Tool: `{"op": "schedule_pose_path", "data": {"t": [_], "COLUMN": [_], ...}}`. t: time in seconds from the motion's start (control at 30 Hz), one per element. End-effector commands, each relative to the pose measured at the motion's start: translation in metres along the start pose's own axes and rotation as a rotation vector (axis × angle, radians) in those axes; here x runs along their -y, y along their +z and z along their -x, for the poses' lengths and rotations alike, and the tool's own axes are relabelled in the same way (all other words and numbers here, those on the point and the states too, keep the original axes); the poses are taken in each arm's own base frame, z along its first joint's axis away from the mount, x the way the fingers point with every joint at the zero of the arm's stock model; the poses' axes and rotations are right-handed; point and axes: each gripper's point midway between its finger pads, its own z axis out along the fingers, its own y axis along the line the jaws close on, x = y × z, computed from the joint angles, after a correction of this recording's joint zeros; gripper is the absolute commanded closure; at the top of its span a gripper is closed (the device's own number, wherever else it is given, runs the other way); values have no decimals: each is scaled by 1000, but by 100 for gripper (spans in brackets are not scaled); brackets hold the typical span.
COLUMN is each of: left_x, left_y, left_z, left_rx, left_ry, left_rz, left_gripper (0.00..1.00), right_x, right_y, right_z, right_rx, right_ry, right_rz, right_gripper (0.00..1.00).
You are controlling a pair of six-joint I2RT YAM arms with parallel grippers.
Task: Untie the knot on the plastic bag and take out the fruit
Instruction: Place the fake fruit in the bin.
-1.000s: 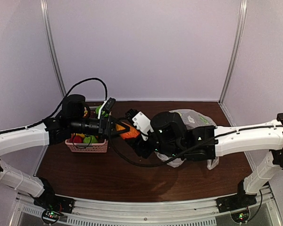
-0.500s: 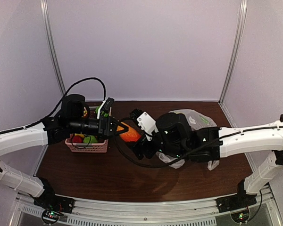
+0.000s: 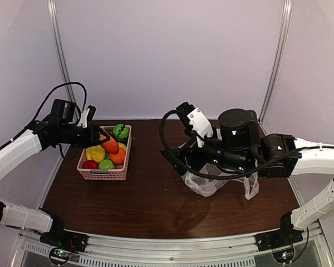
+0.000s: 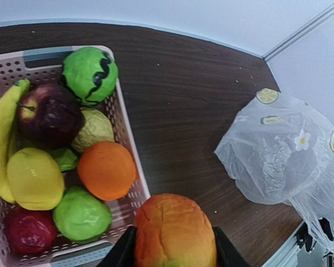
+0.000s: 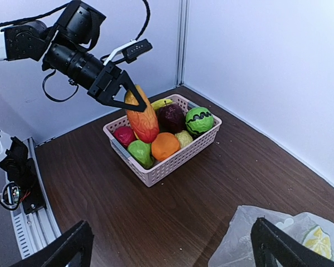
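Both arms have parted since the earlier view, where they met mid-table. The left gripper (image 4: 175, 251) has swung back carrying a long fruit (image 4: 175, 228), and the right gripper (image 5: 175, 245) has lifted away and spread its jaws wide, holding nothing.

Left jaws are clamped on the sides of the long fruit, which is creased, tapered and orange fading to yellow, and it hangs tilted downward. Directly beneath those jaws sits a basket (image 3: 103, 174) of pink slotted plastic, rectangular and packed with rounded fruit. An orange (image 4: 106, 169) lies just ahead of the fingertips. A dark red apple (image 4: 50, 114) is further ahead to the left, and a banana (image 4: 0, 139) curves along the left wall. A green ball (image 4: 89, 72) with black patches fills the farthest corner. Whether the long fruit's lower end touches the pile cannot be told.

Below the right jaws, toward their right finger, the bag (image 4: 278, 161) lies slumped — thin, crinkly clear film printed with lemon slices. It rests on a dark wood-grain table (image 3: 150, 206), well apart from the basket. A black cable (image 3: 164, 150) loops from the right wrist across the bag's basket-side edge.
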Motion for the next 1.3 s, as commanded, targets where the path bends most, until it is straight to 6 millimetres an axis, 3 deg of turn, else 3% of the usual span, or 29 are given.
{"op": "schedule_pose_path", "data": {"t": [0.0,0.13,0.57,0.77,1.27], "left_x": [-38,-51,-52,-67,-62], "left_y": [-13,-7,32,39,67], "left_z": [9,7,-26,-33,-58], "left_rx": [19,-4,-50,-56,-149], "left_ry": [37,41,55,85,219], "left_rz": [121,140,-4,69,158], "left_gripper": [64,64,64,65,66], "right_x": [28,40,53,54,60], "right_y": [-12,-15,-13,-14,-19], "right_z": [-6,-10,-14,-13,-16], "right_rx": [-31,-34,-22,-14,-15], "right_ry": [-3,17,72,81,103], "right_rz": [-119,-154,-163,-159,-168], "right_gripper": [0,0,0,0,0]}}
